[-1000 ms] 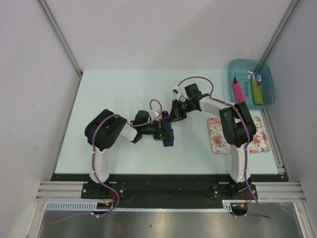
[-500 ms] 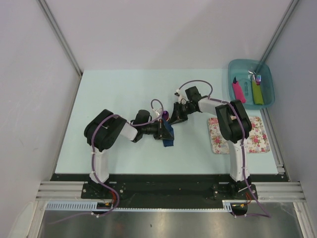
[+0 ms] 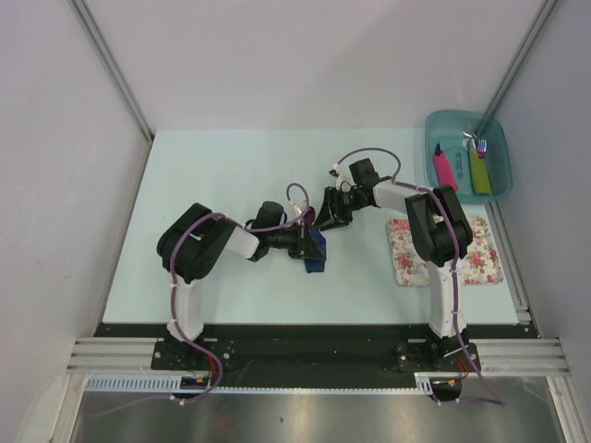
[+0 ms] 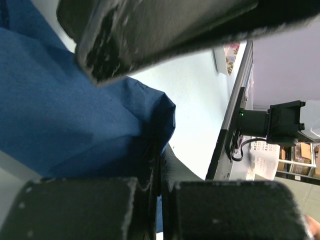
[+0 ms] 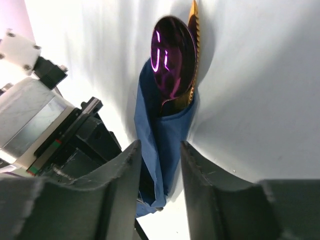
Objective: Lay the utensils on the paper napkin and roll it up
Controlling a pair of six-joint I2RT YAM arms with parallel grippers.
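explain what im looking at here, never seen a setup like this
Two robot arms bolted to a table, each ending in a two-finger gripper. One picture looks down from above; the other two come from cameras on the wrists. The left gripper is shut on a navy paper napkin, wrapped around a purple spoon and a wooden knife. The right gripper stands open around that roll. At right lie a floral mat and a teal tray with utensils rolled in a pink napkin and a green one.

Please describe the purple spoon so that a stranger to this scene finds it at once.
Near the middle of the pale table, find the rolled dark blue napkin. The spoon sticks out of its end: the only glossy purple bowl, beside a tan serrated knife.
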